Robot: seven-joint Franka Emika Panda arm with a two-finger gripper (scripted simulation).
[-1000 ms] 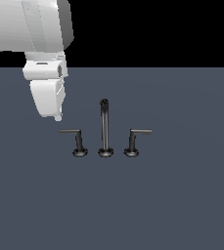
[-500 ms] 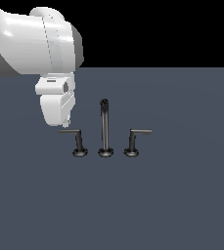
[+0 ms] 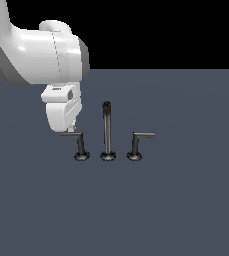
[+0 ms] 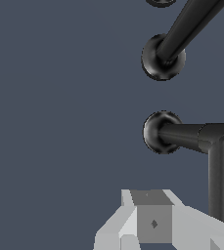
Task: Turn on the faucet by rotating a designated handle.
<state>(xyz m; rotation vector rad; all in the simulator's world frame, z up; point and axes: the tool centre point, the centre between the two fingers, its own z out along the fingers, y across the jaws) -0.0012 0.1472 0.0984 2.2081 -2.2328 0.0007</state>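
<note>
The faucet is a dark metal three-piece set with a tall thin spout in the middle. The handle is the L-shaped lever on the exterior view's left, its bar pointing left over a round base. My white gripper hangs just above and behind that bar's outer end, its fingers together with no gap showing and nothing held. In the wrist view the handle runs from its base to a bend, and the bar passes close beside the gripper. The spout is beyond it.
A mirror-image lever with its bar pointing right stands on the far side of the spout. All three pieces sit on a flat dark grey surface. My bulky white arm fills the upper left of the exterior view.
My gripper has moved down and toward the exterior view's right, from a spot up and left of the handle to right over the bar's outer end. The handle has not turned.
</note>
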